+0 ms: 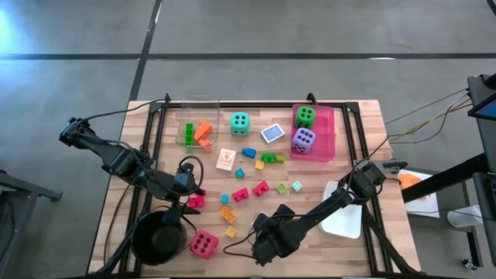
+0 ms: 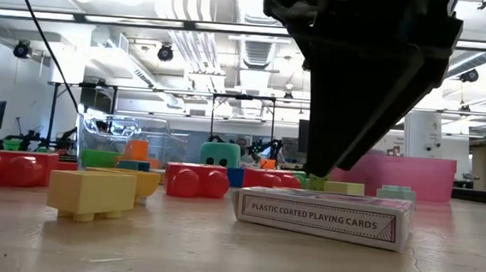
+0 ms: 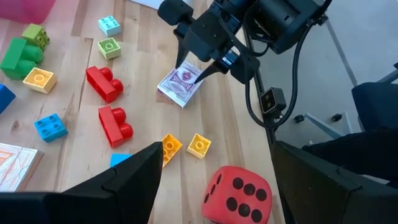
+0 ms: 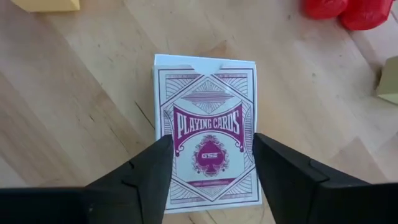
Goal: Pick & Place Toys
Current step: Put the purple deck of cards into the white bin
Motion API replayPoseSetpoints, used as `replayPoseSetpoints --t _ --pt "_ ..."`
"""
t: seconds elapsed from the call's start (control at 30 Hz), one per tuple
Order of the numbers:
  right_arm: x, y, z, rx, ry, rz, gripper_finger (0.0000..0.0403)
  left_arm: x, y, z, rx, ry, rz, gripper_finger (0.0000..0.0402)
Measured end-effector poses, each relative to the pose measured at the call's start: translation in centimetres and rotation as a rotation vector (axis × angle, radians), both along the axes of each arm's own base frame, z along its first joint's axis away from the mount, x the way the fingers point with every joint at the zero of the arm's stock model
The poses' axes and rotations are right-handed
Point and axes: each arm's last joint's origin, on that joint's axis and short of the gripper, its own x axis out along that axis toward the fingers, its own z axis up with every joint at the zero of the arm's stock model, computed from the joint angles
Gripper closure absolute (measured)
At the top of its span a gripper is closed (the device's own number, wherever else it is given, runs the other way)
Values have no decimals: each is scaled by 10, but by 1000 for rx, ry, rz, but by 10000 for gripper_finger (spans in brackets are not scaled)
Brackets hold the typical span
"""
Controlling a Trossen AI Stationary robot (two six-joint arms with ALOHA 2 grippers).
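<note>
Left claw (image 1: 191,186): reaching inward over the worktop (image 1: 364,124) from the left edge, hovering beside the black pot (image 1: 160,236), fingers spread, holding nothing. Pink-red die (image 1: 204,243): on the worktop beside the pot. Right claw (image 3: 200,67): angled down over the card box (image 4: 207,139), fingers open and straddling it, contact apparently not made. Box lying flat near the front edge.

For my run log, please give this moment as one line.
right gripper: open, straddling playing-card box lying flat on table | left gripper: open, waiting above near pink-red die
</note>
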Motion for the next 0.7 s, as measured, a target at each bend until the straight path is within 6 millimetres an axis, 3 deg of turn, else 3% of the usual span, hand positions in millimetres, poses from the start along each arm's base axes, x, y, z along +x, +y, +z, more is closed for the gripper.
replayPoseSetpoints --t 0.27,0.6,0.7 --pt "2 0 1 64 0 -48 191 0 0 0 0 0 0 98" --pt "5 -10 -3 94 50 -43 46 0 0 0 -3 1 3 98" --pt "6 -11 -4 90 63 11 21 0 0 0 -8 3 7 98"
